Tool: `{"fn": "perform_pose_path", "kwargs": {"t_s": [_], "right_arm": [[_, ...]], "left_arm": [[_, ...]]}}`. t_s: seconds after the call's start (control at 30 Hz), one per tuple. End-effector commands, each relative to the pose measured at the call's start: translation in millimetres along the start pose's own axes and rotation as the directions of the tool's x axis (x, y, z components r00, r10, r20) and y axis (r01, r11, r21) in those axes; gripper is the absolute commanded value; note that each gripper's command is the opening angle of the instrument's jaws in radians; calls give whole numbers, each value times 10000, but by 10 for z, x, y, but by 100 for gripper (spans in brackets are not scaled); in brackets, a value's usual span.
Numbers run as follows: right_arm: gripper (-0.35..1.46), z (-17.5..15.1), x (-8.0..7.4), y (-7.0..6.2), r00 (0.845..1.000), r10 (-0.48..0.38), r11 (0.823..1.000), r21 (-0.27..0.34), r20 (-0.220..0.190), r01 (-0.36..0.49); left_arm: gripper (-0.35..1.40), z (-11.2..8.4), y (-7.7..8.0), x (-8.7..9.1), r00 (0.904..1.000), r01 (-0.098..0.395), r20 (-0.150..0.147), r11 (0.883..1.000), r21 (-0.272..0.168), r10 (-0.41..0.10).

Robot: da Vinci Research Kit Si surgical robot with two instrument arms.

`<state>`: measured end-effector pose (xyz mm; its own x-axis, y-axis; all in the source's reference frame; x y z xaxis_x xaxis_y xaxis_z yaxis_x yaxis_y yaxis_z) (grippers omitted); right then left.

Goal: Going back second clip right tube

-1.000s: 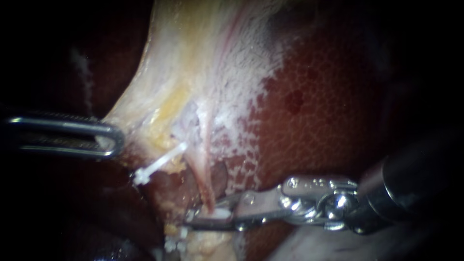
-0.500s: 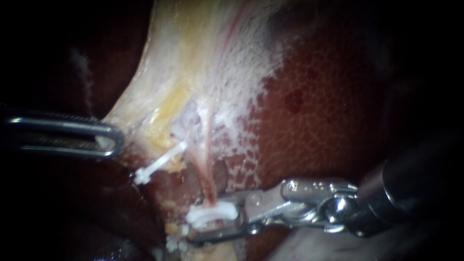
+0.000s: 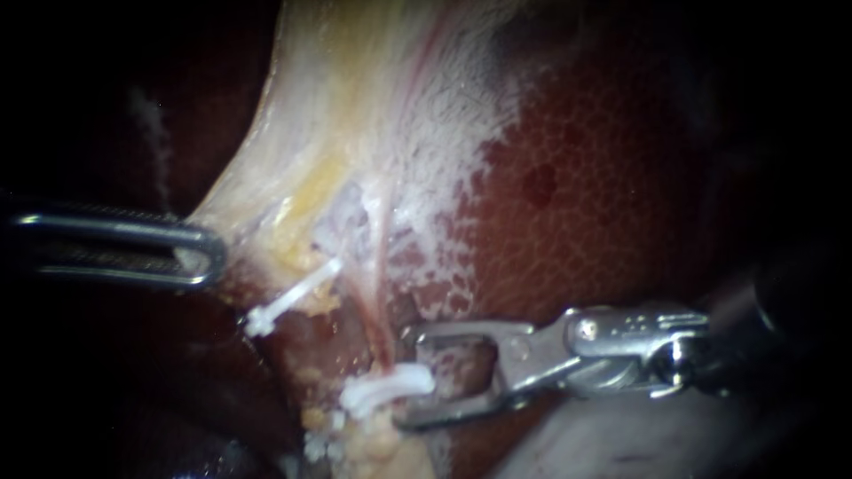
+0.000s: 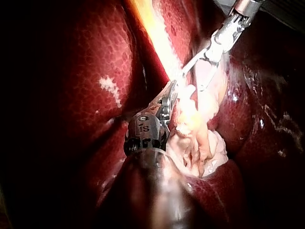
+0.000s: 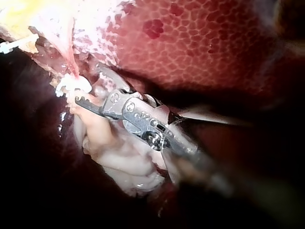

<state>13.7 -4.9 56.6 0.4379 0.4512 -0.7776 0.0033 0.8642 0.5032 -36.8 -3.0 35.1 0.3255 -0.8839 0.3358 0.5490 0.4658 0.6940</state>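
While my left instrument (image 3: 191, 257) pulls the pale tissue (image 3: 293, 160) taut, jaws closed on that sheet's edge, a white clip (image 3: 288, 302) sits slantwise just to its right. Next comes the right tube (image 3: 380, 293), running down to the second clip (image 3: 386, 390), which lies crosswise on it. My right instrument (image 3: 408, 380) reaches in nearly level from the right, jaws spread wide and empty, the clip's right end between their tips, ungripped. I judge the way out lies straight back along its shaft, across the liver (image 3: 603, 204).
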Motion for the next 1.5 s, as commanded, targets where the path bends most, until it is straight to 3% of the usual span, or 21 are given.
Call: {"fn": "perform_pose_path", "kwargs": {"t_s": [0.03,0.17,0.43,0.93,1.13,1.33,1.5], "right_arm": [[60,-6,2,2,9993,-374,9993,0,-8,374],[60,-29,8,7,9925,-1218,9925,44,-33,1218],[60,-63,13,11,9861,-1658,9860,167,-72,1659],[60,-67,18,4,9761,-2170,9759,196,-94,2172],[60,-70,18,4,9722,-2339,9720,205,-102,2340],[60,-73,18,5,9680,-2507,9678,217,-111,2508],[60,-75,20,6,9655,-2603,9652,218,-116,2605]], "left_arm": [[-35,1,1,0,10000,1,-5,10000,3,-1],[-35,2,5,1,10000,-3,-7,10000,7,3],[-35,4,14,3,10000,-14,-8,10000,11,14],[-35,24,40,15,9999,-145,53,9999,-20,146],[-35,39,53,23,10000,-77,43,9999,-115,77],[-35,65,66,38,9998,-10,-192,10000,-58,9],[-35,82,67,47,9992,-16,-389,10000,-29,15]]}}
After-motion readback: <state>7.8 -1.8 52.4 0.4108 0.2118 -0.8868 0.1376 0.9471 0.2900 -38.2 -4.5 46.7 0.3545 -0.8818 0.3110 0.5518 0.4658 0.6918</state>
